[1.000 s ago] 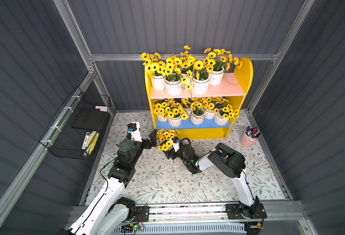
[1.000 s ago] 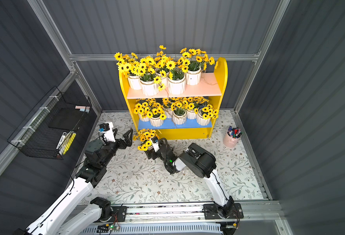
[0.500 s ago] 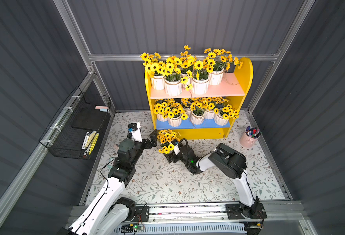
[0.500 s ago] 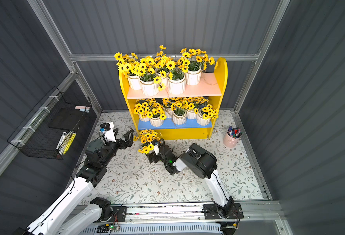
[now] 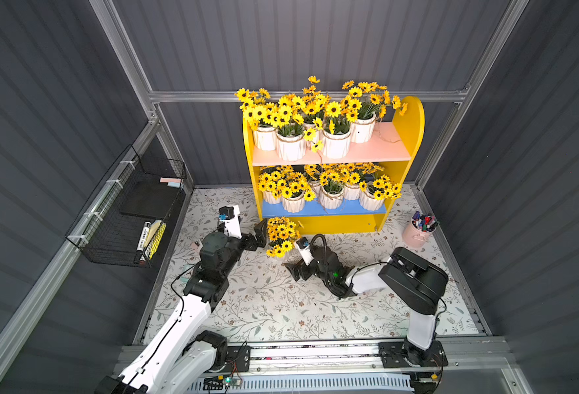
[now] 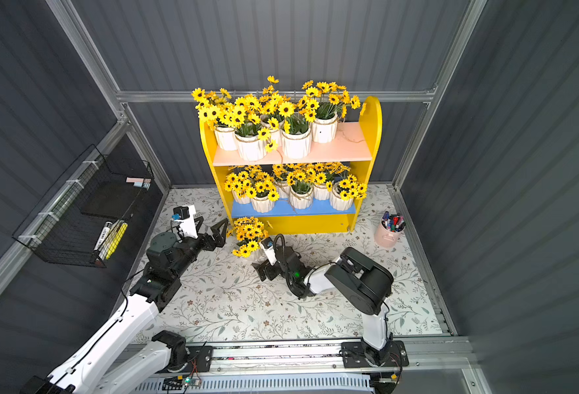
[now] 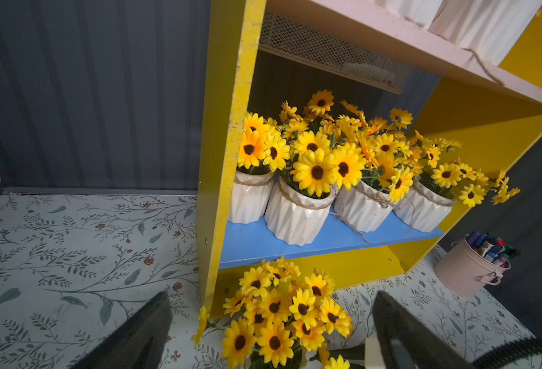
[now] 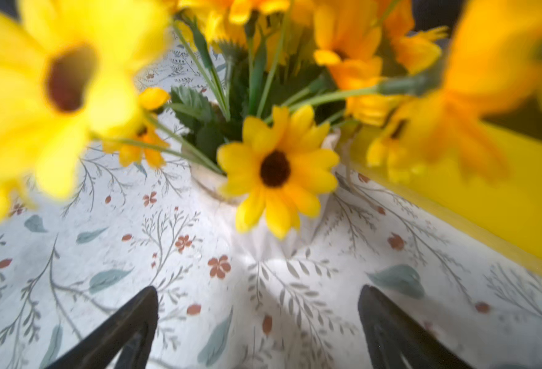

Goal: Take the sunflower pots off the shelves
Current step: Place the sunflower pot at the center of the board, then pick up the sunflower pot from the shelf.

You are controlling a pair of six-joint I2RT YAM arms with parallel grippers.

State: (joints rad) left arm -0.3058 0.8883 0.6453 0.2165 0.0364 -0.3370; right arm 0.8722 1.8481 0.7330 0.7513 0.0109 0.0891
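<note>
One sunflower pot (image 5: 281, 235) (image 6: 248, 235) stands on the floor in front of the shelves (image 5: 410, 119) (image 6: 370, 119). Its white ribbed body (image 8: 263, 242) shows ahead of my right gripper (image 8: 259, 290) (image 5: 293, 271), which is open and clear of it, holding nothing. My left gripper (image 5: 259, 235) (image 7: 272, 297) is open just left of the pot's flowers (image 7: 279, 313), not touching them. Several sunflower pots (image 5: 335, 145) crowd the pink upper board (image 5: 380, 150). Several more (image 7: 295, 217) stand on the blue lower board (image 7: 250, 242).
A pink cup of pens (image 5: 417, 235) (image 7: 464, 271) stands on the floor right of the shelves. A black wire basket (image 5: 134, 218) hangs on the left wall. A white mesh basket (image 7: 327, 54) sits under the pink board. Grey walls close in the floral floor (image 5: 281, 307).
My right gripper opened fully, let go of the pot and drew back toward the front. The pot stays standing on the floor. The left arm has barely moved.
</note>
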